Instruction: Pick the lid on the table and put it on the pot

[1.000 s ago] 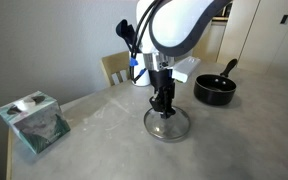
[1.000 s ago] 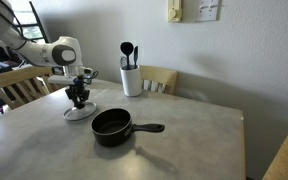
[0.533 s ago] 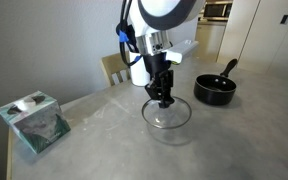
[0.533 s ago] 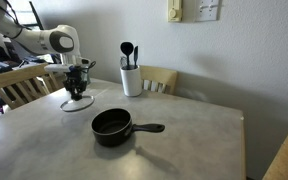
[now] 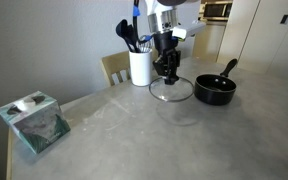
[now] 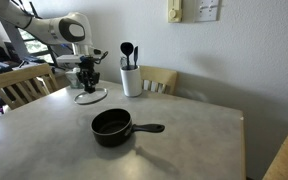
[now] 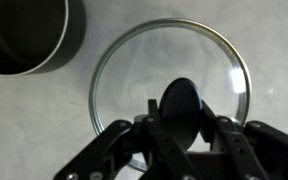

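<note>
My gripper (image 5: 169,75) is shut on the black knob of the clear glass lid (image 5: 171,92) and holds it lifted above the grey table (image 5: 134,140). In an exterior view the lid (image 6: 91,96) hangs under the gripper (image 6: 88,87), behind and left of the black pot (image 6: 112,125). In the wrist view the lid (image 7: 124,70) fills the middle, its knob (image 7: 184,105) between the gripper (image 7: 184,125) fingers. The pot (image 5: 214,90) with its long handle stands just right of the lid. The pot's rim (image 7: 24,35) shows at the top left.
A white utensil holder (image 5: 140,66) with black utensils stands at the table's back, near the lid; it also shows in an exterior view (image 6: 131,78). A tissue box (image 5: 32,122) sits at the left. Wooden chairs (image 6: 164,78) stand behind the table.
My gripper has lifted the lid off the table and carried it up and toward the pot. The pot has not moved.
</note>
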Controlling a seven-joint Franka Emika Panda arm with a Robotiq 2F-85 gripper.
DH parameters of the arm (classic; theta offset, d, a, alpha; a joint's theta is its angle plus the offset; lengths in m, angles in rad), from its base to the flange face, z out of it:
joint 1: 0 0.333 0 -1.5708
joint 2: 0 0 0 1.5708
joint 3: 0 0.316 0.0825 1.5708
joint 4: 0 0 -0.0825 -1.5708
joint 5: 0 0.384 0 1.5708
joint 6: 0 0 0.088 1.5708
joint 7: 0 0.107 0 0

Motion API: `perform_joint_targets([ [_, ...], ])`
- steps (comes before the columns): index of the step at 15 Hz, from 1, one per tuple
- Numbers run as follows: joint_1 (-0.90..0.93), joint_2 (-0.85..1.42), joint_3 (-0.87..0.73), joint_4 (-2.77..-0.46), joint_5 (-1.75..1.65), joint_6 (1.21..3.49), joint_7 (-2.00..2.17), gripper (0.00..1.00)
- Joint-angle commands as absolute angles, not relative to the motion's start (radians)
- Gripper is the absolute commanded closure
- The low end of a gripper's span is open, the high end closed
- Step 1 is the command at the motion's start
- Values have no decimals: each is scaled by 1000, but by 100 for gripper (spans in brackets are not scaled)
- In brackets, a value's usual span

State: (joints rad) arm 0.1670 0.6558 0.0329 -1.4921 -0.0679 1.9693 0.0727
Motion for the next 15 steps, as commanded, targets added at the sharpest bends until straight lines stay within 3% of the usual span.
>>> perform_joint_targets([
  [1, 115, 623, 12, -1494, -74, 1949, 52, 85],
  [4, 52, 616, 2, -1478, -59, 1924, -19, 85],
  [5, 105, 511, 25, -1611, -61, 1938, 42, 85],
  [7, 89, 477, 37, -1641, -70, 1918, -25, 85],
  [14, -98, 544, 43, -1616, -215, 1952, -565, 85],
  [15, -86, 464, 31, -1730, -206, 2004, -618, 85],
])
